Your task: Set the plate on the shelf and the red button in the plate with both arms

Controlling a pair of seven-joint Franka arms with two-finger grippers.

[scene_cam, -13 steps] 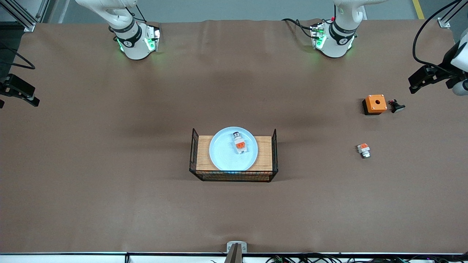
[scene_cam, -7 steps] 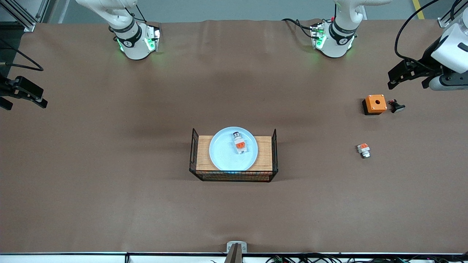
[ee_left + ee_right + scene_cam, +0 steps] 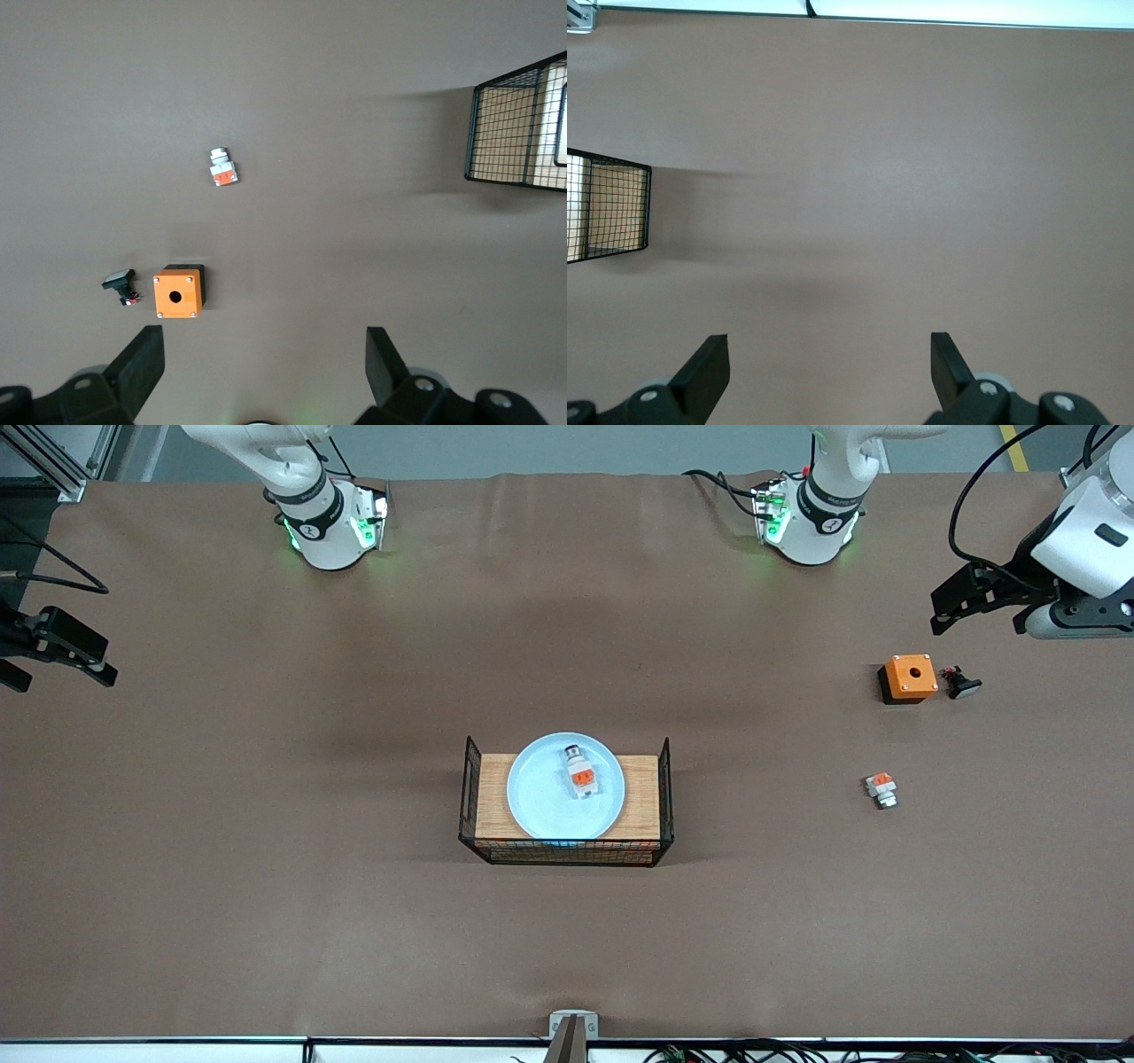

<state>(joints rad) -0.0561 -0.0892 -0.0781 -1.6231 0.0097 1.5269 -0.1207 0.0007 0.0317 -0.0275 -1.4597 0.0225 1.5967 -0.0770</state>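
Observation:
The pale blue plate (image 3: pixel 545 806) lies on a wooden board in a black wire basket (image 3: pixel 666 797) at the table's middle. The red button (image 3: pixel 580 772), white with an orange-red patch, lies on the plate. My left gripper (image 3: pixel 952 607) is open and empty, up in the air over the table's left-arm end beside the orange box; in its wrist view (image 3: pixel 266 350) the fingers stand wide apart. My right gripper (image 3: pixel 62 677) is open and empty over the table's right-arm end; its wrist view (image 3: pixel 829 354) shows bare table between the fingers.
An orange square box with a hole (image 3: pixel 909 677) (image 3: pixel 178 292) and a small black part (image 3: pixel 961 683) (image 3: pixel 120 285) sit toward the left arm's end. A stubby white-and-orange piece (image 3: pixel 881 788) (image 3: pixel 221 166) lies nearer the camera. The basket shows in both wrist views (image 3: pixel 518 133) (image 3: pixel 607 208).
My left gripper has swung in from the table's end toward the orange box. My right gripper has shifted slightly inward. The plate and button have not moved.

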